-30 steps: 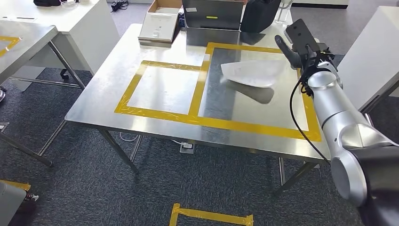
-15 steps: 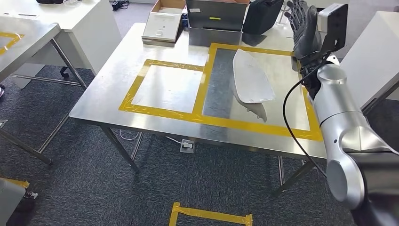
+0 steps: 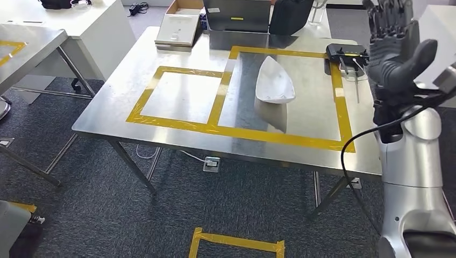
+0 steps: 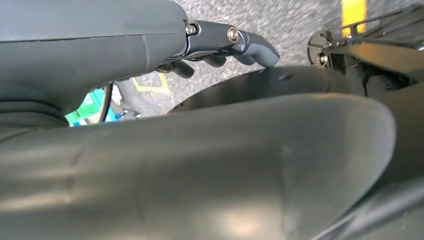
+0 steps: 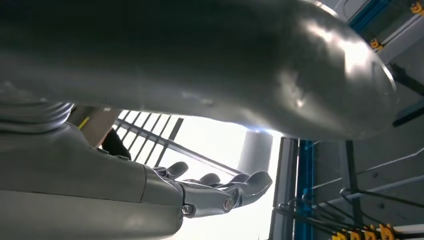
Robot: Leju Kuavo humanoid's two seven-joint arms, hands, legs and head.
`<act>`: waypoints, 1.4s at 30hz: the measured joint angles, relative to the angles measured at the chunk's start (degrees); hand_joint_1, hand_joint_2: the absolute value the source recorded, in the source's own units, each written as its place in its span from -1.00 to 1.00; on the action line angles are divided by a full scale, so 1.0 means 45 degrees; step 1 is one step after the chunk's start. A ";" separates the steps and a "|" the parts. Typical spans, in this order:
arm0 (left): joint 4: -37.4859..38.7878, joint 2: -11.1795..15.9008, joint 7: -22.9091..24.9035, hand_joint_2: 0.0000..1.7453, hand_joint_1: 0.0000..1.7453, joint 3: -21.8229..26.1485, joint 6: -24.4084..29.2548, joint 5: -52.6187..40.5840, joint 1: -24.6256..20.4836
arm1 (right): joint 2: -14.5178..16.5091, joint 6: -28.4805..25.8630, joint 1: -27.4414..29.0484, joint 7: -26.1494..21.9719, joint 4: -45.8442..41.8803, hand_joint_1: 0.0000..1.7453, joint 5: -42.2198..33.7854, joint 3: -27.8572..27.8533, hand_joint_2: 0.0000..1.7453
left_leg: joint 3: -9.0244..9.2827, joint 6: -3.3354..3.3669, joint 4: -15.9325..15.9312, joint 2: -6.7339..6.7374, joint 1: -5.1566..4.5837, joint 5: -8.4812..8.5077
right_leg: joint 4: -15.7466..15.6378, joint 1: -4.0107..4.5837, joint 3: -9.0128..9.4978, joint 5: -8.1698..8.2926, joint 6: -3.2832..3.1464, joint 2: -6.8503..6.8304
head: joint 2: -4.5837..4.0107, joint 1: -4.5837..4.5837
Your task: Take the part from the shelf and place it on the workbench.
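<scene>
**White part lies on the desk, right hand raised and empty**

At the far left, the corner of a second steel table (image 3: 24, 45) with yellow tape shows beside a white cabinet (image 3: 102, 21). The steel desk (image 3: 177, 54) stands in the middle of the head view on dark carpet. A smaller yellow tape rectangle (image 3: 177, 97) marks its left half, and a larger yellow tape frame (image 3: 339, 102) marks its right half. At the back edge, a flat cardboard box (image 3: 177, 27) sits left of a dark open case (image 3: 236, 15) and a black bag (image 3: 290, 13).

The white part (image 3: 274, 80), pointed at its far end, lies inside the larger frame, towards its left side, resting on the desk with nothing touching it. A small black device (image 3: 347, 52) with cables sits on the frame's far right corner.

The right hand (image 3: 395, 45) is lifted above the desk's right edge, well apart from the part, fingers spread and upright, holding nothing. In the left wrist view the left hand (image 4: 220, 45) hangs over the carpet with fingers curled loosely; it is open.

On the floor near the front lies a yellow tape mark (image 3: 236, 242).
</scene>
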 joint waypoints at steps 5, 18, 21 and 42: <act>0.0000 -0.0052 0.0068 -1.00 -1.00 -0.0001 -0.0001 0.0089 0.0131 | -0.0993 -0.0545 0.3226 -0.0959 -0.1970 -1.00 0.0686 -0.1271 -1.00 | 0.1851 0.0374 -0.3016 -0.0030 -0.0273 0.0735 | -0.0056 0.0053 -0.0289 0.0518 0.0245 -0.0041 | -0.0001 0.0011; 0.0000 -0.0207 0.0016 -1.00 -1.00 0.0006 -0.0001 0.0195 0.0147 | -0.0053 -0.2184 0.9870 -0.0052 -0.3555 -1.00 0.2224 -0.3955 -1.00 | -0.0185 0.0550 -0.2956 0.0170 -0.0193 0.2548 | 0.1228 -0.0134 0.1264 -0.1491 0.0881 -0.0005 | 0.0000 0.0012; 0.0000 -0.0214 -0.0291 -1.00 -1.00 0.0006 0.0000 0.0273 0.0115 | 0.0433 -0.1887 1.0347 0.0318 -0.2414 -1.00 0.2125 -0.4352 -1.00 | -0.0325 0.0309 -0.2833 0.0181 -0.0195 0.2730 | -0.0155 -0.0029 0.2119 -0.1926 0.0536 0.0032 | -0.0003 -0.0007; 0.0019 -0.0270 0.0570 -1.00 -1.00 -0.0194 0.0662 0.0101 0.0114 | 0.3232 -0.5149 0.8945 0.7914 1.4013 -1.00 0.1882 -0.9830 1.00 | 0.1606 0.0778 -0.3623 0.0104 -0.0303 0.1586 | 0.1136 -0.0100 -0.0117 -0.1552 0.0597 -0.0021 | 0.0001 -0.0098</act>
